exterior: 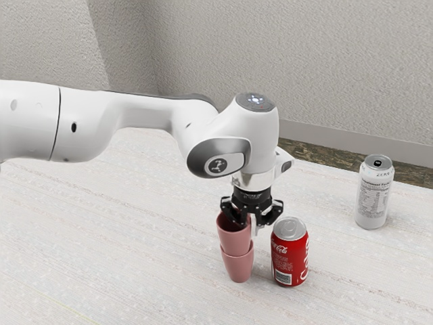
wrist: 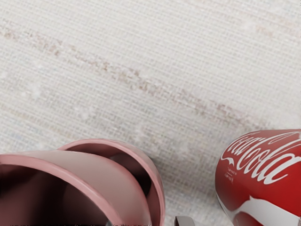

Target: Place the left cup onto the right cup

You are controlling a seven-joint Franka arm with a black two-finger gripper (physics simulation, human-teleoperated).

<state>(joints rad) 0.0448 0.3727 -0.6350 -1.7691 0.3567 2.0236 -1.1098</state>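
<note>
Pink is the colour of both cups, and in the exterior view we count two of them, stacked. The upper cup point(exterior: 233, 233) sits nested in the mouth of the lower cup point(exterior: 238, 265) and leans slightly toward the exterior view's left. The lower cup stands on the pale woven table point(exterior: 122, 257). The black gripper point(exterior: 249, 220) hangs right over the upper cup's rim. We cannot tell whether it is clamped on that rim or standing apart from it.

We also count two cans. A red can point(exterior: 289, 252) stands upright just beside the stack, on the exterior view's right, with "Coca-Cola" in white script on its side and a small white label below that we cannot read. A white can point(exterior: 373, 191) stands well apart, nearer the wall, and its dark print is too small for us to read.

In the wrist view, the upper cup point(wrist: 70, 183) lies close under the hand, its rim crossing that of the lower cup point(wrist: 151, 174) behind it. The red can point(wrist: 263, 174) is near them, with "Coca-Cola" plainly legible in white. The table point(wrist: 141, 70) runs beyond.
</note>
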